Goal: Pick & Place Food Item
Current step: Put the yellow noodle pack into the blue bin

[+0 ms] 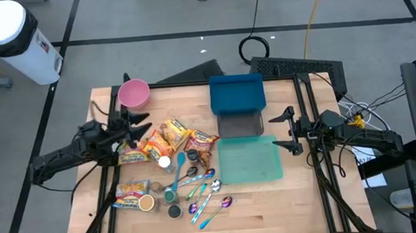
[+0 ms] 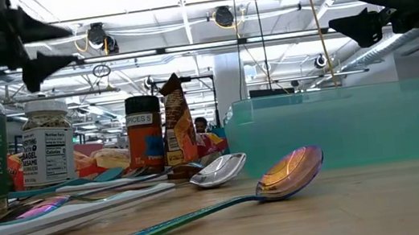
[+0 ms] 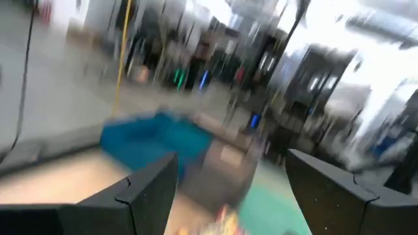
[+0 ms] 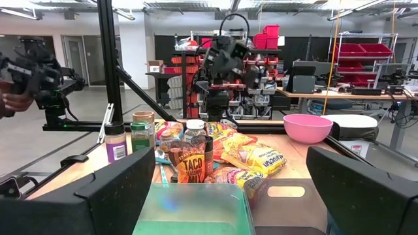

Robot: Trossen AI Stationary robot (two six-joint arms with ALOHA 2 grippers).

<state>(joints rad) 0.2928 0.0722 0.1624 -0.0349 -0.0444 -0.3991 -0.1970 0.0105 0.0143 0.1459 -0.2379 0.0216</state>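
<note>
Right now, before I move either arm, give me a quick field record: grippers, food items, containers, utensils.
left gripper: open, empty, above the snack packets near the pink bowl
right gripper: open, empty, at the right edge of the teal tray
food: snack packets piled left of centre; spice jars nearby
containers: pink bowl back left; blue bin back centre; teal tray in front of it
utensils: iridescent spoons left of the tray

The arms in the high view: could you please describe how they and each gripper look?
Both are dark, slender, jointed arms. The left gripper and right gripper each end in two black, pointed fingers. Black cables trail behind the right arm.
</note>
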